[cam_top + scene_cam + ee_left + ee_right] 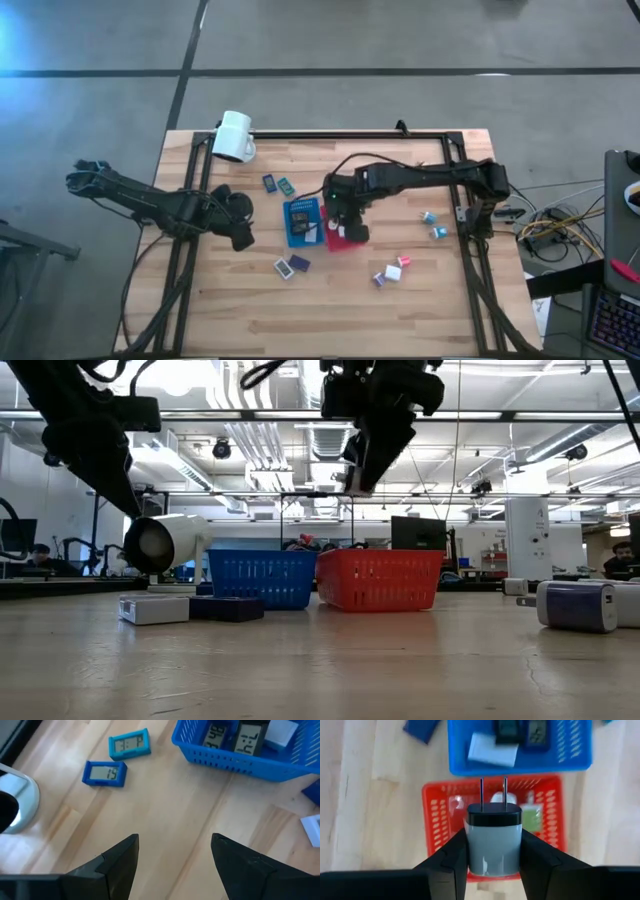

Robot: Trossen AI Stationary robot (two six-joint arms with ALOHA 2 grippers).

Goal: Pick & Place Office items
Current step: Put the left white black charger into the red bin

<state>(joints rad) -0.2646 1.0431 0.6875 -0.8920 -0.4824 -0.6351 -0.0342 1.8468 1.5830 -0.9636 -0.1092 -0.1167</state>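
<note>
Over the middle of the table, the right gripper hangs above the red tray, fingers clamped on a grey plug adapter — the placing step, I think; next, open. The left gripper waits near the left edge, fingers apart.

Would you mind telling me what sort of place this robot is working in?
Most likely a robotics lab or workshop: a wooden table on bare concrete floor, exposed ceiling ducts and lights, and workstations with monitors behind.

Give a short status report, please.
Right tool shut on grey wall plug with black top, above red plastic basket. Left tool open, empty, over bare wood. Nothing in the way.
</note>
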